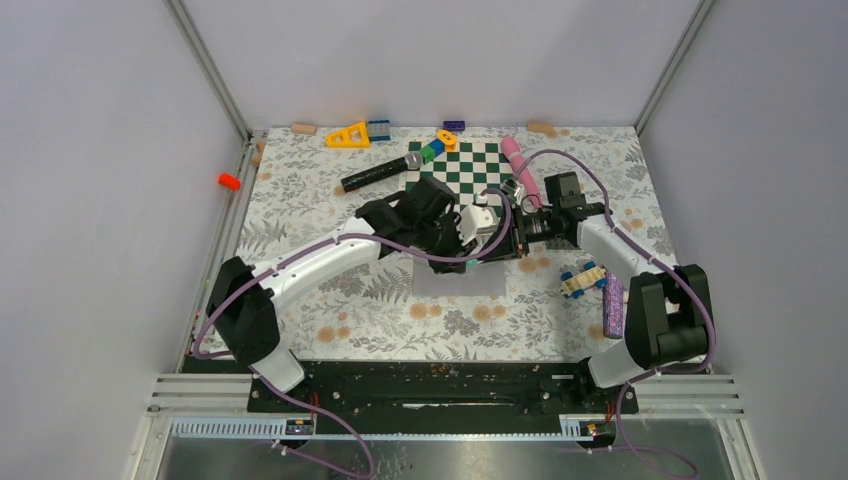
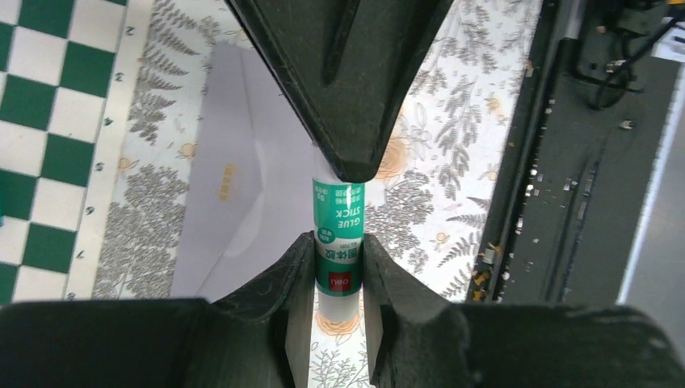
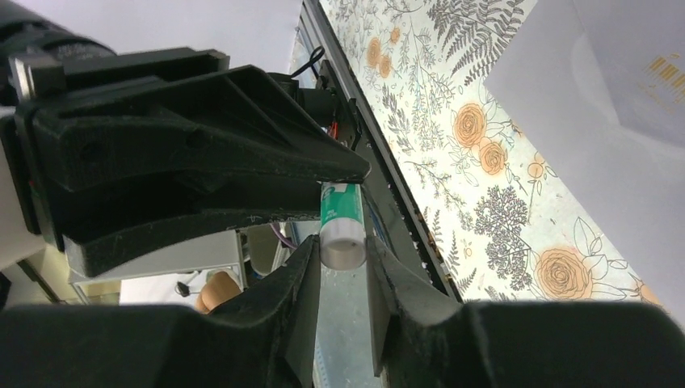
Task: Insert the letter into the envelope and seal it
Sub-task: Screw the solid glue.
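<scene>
Above the envelope (image 2: pixel 230 137), left end effector (image 2: pixel 343 210) is clamping a glue stick (image 2: pixel 338 263); right end effector (image 1: pixel 514 237) is straddling its tip, grip unclear; chessboard (image 1: pixel 480 165) lying beyond

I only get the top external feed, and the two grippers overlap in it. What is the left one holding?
Observer: The left gripper is clamped on a glue stick with a green label.
Operator: And the right one?
Observer: The right gripper has a finger on each side of the stick's white cap; I can't confirm contact.
Operator: Anything on the envelope's upper face?
Observer: The envelope shows fold lines and small orange print.
</scene>
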